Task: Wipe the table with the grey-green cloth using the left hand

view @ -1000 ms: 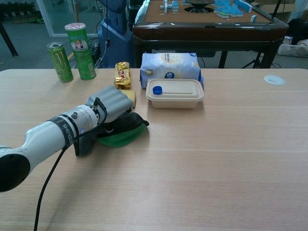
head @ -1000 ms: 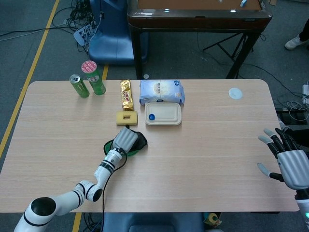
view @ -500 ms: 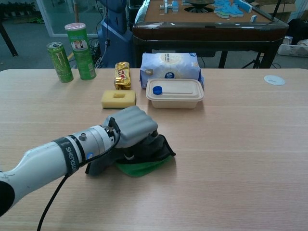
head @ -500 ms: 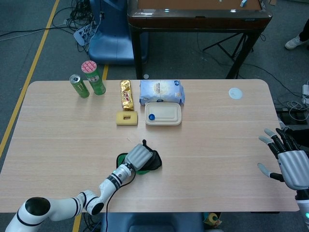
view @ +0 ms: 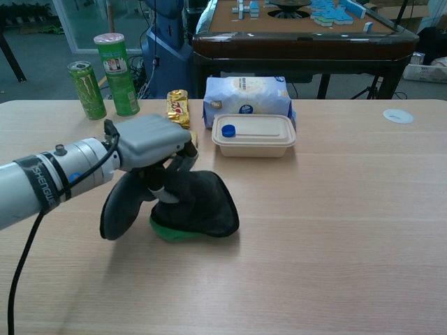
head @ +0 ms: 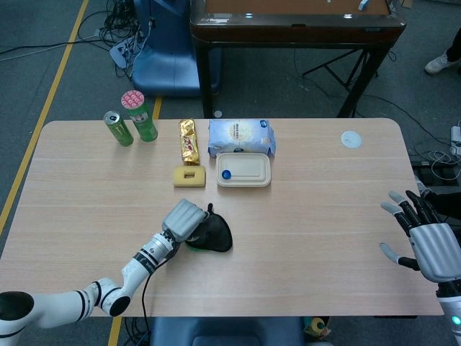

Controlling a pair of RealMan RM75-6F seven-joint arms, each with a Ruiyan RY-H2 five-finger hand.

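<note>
The grey-green cloth lies bunched on the table a little in front of the centre, dark grey on top with a green edge showing underneath. My left hand sits at the cloth's left side and grips it, fingers curled down into the fabric, and part of the cloth hangs from the hand. My right hand hovers at the table's right front edge, fingers spread, holding nothing; it shows only in the head view.
Along the back stand a green can, a green tube, a gold snack bar, a yellow sponge, a white-blue bag and a lidded food box. A white disc lies far right.
My left hand has pulled back left and slightly away from me, lifting off the table while dragging the cloth; the cloth is now bunched up higher. The right hand barely moved.
</note>
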